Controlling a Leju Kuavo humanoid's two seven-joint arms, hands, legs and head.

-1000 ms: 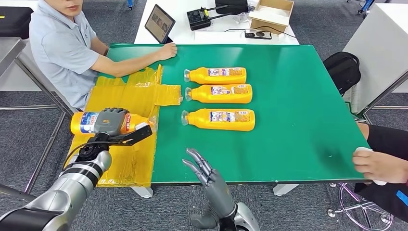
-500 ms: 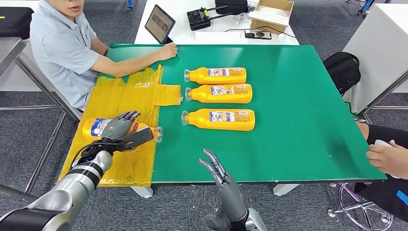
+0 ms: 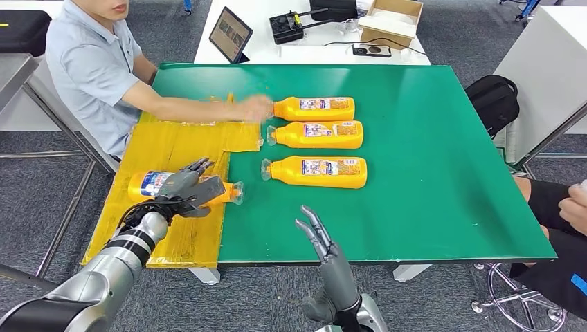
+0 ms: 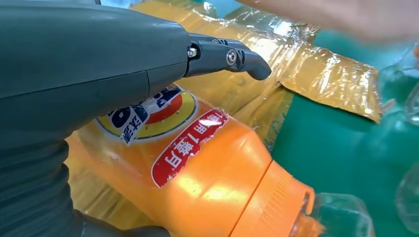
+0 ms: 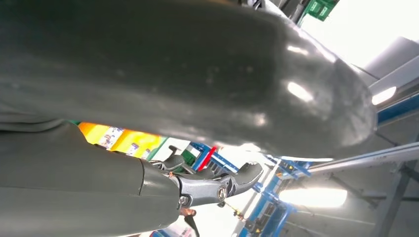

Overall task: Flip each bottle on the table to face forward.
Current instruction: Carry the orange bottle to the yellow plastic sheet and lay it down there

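An orange bottle lies on its side on the yellow plastic sheet at the table's near left, its clear cap pointing right. My left hand lies over it, fingers stretched across the top and the thumb against its side; the left wrist view shows the bottle with a red and blue label facing up. Three more orange bottles lie in a column on the green table, caps to the left. Near the front edge my right hand is raised and open.
A seated person at the far left stretches a blurred hand to the cap of the farthest bottle. Another person's hand shows at the right edge. Behind the green table a white table carries a tablet and a cardboard box.
My left hand shifted the bottle right. The person's hand moved from the table's far edge to the farthest bottle. My right hand drifted right.
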